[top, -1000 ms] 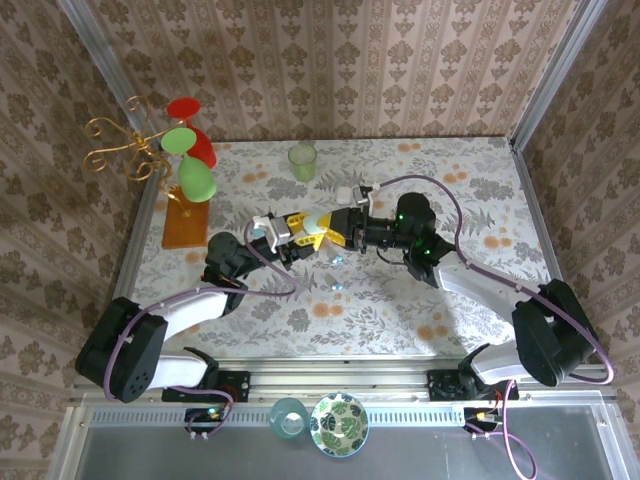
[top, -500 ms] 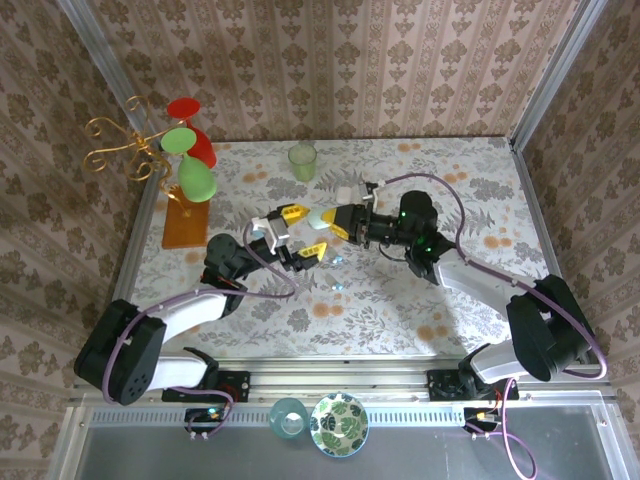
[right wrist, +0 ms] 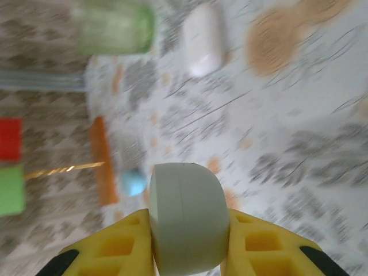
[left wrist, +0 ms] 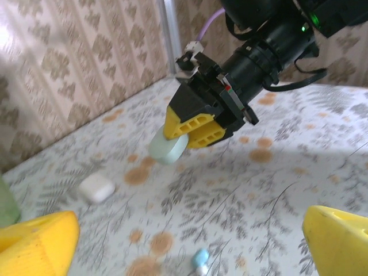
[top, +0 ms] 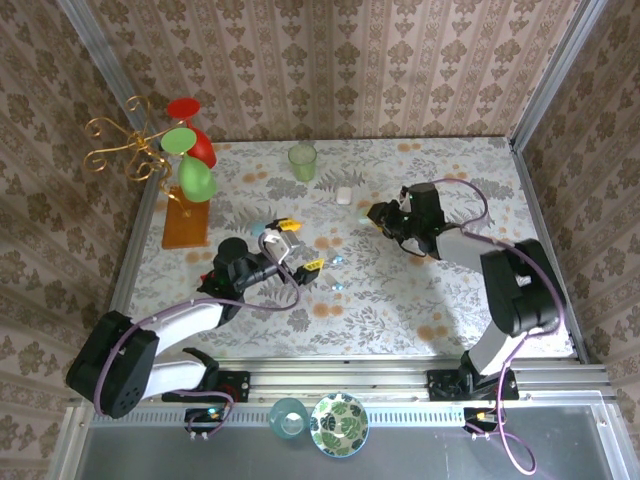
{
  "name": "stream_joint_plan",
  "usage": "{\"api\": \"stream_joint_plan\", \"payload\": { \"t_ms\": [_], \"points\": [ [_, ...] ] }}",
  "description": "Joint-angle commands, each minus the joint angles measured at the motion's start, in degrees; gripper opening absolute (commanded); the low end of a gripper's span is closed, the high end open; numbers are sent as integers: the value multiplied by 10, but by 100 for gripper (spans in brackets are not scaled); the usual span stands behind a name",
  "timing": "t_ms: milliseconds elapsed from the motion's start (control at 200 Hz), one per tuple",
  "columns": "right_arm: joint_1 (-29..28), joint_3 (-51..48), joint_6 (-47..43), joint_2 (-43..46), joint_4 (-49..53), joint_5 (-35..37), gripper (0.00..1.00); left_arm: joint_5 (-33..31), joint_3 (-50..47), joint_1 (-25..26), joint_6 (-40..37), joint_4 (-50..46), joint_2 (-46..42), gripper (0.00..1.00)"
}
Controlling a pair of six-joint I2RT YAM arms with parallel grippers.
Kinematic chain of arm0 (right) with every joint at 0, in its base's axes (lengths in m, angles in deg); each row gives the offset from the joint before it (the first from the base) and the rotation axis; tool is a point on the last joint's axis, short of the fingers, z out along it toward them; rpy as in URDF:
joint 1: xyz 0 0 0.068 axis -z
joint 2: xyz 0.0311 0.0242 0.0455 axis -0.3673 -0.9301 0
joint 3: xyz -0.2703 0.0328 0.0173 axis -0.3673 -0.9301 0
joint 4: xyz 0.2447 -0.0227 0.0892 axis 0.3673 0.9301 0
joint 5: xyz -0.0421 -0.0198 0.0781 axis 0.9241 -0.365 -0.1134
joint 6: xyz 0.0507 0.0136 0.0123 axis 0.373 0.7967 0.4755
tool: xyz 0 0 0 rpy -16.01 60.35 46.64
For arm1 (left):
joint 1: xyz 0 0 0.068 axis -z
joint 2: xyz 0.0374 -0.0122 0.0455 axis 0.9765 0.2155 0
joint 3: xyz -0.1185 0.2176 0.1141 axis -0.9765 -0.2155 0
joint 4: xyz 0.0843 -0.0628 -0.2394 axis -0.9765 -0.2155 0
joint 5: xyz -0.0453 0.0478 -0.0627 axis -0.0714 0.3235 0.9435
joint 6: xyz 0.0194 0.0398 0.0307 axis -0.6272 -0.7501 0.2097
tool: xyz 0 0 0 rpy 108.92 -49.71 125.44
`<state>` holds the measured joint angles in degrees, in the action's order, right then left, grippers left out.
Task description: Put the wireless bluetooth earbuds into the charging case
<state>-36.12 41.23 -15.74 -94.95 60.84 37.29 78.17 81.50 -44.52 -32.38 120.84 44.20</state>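
Three cases show: a pale green case pinched in the right end effector, a white case lying on the table toward the far side, and a small blue rounded case, blurred in the right wrist view. Two tiny pale earbuds lie loose on the table between the two end effectors; the left wrist view shows a light blue one with a white part. They are too small to tell which way they point. One green cup stands near the far edge. The left arm reaches low from its base up and to the right, and the left end effector faces the right arm with its yellow fingers spread wide and holding nothing. The right arm is folded, its elbow out to the right and its forearm running up and left, so its end effector points left toward the other. Its two yellow fingers press on the flat sides of the pale green case, which juts past the fingertips with its longer side running along the fingers and its free end tipped down toward the table, seemingly above the surface.
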Motion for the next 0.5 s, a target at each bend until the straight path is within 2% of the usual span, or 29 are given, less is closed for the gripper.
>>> {"api": "stream_joint_plan", "payload": {
  "t_ms": [0, 230, 315, 385, 490],
  "points": [
    [10, 54, -46, -54, 39, 62, 24, -59, -3, 2, -16, -20, 6, 100],
    [33, 104, -39, -157, 39, 82, 27, -137, 11, -7, 7, -75, 1, 100],
    [41, 104, -28, -170, 19, 69, 32, -171, 21, -13, 24, -105, -2, 100],
    [43, 103, -38, -161, 27, 77, 41, -200, 30, -18, 41, -133, -7, 100],
    [45, 90, -66, -121, 52, 107, 64, -245, 45, -35, 81, -185, -16, 100]
  ]
}}
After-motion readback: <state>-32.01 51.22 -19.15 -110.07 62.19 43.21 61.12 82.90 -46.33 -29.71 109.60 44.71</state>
